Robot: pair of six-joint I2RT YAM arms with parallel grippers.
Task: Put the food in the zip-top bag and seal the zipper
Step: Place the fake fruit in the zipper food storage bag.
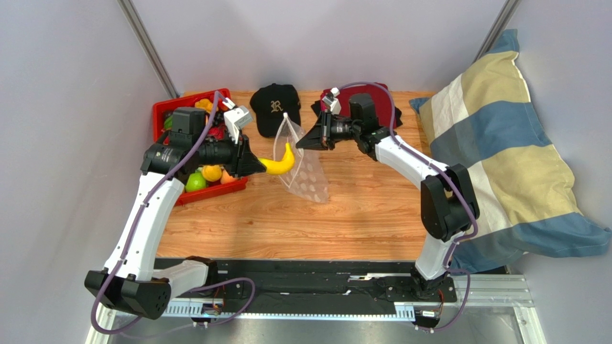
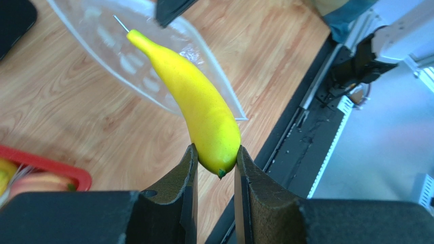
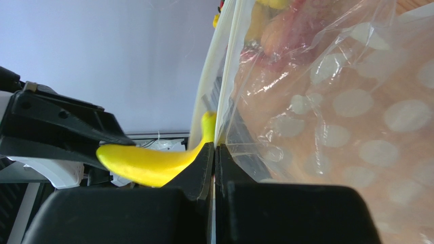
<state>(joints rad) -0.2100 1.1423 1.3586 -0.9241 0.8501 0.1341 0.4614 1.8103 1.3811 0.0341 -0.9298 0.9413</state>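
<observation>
My left gripper (image 1: 260, 166) (image 2: 215, 155) is shut on the blunt end of the yellow banana (image 1: 280, 163) (image 2: 198, 101) (image 3: 147, 162). It holds the banana above the table. The banana's thin tip points at the mouth of the clear dotted zip-top bag (image 1: 307, 175) (image 2: 102, 40) (image 3: 346, 112). My right gripper (image 1: 303, 140) (image 3: 214, 150) is shut on the bag's top edge and holds the bag up. The pale zipper strip (image 3: 204, 109) rises from those jaws; its slider does not show. More food (image 1: 205, 175) lies in the red tray.
The red tray (image 1: 164, 109) sits at the back left beside my left arm. A black cap (image 1: 275, 107) and a dark red cloth (image 1: 381, 100) lie at the back. A striped pillow (image 1: 503, 143) fills the right side.
</observation>
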